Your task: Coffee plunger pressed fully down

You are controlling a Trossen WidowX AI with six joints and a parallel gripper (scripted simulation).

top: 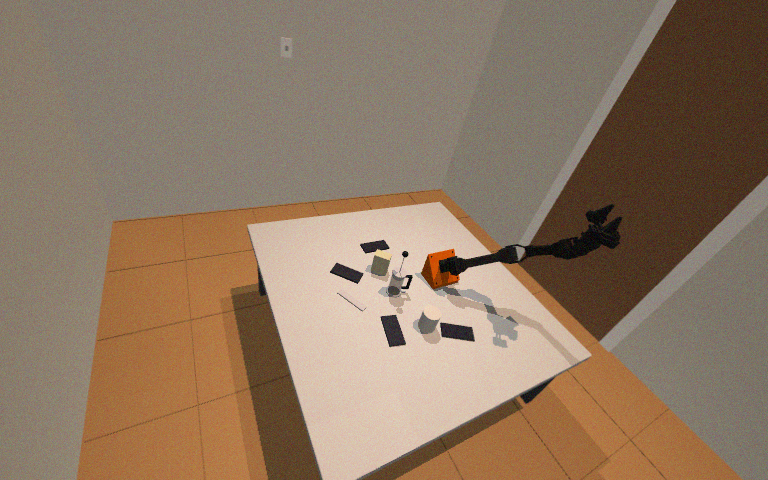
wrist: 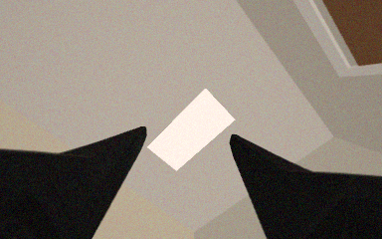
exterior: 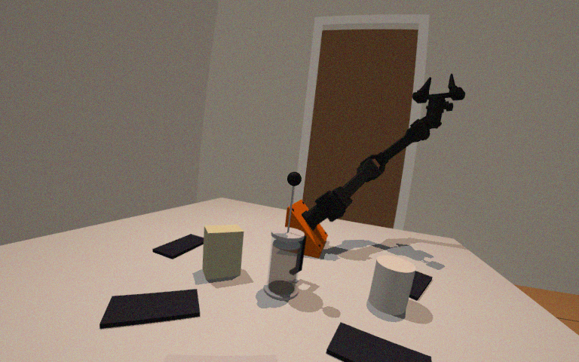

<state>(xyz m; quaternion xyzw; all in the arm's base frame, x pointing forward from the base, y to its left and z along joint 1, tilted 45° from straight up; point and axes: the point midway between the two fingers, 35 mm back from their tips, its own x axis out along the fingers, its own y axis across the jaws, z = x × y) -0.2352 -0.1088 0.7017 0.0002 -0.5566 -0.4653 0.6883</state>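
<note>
The coffee press stands upright on the table, a clear cylinder with a dark handle on its side. Its plunger is up, with a black ball knob on a long thin rod well above the lid. My gripper is open and empty. It points upward, high above the table and far to the right of the press. The wrist view shows only the ceiling with a bright panel and walls between the fingertips; the press is not in it.
On the table, a yellow-green block stands left of the press and a grey-white cylinder right of it. Several dark flat slabs lie around them. The orange arm base is behind the press.
</note>
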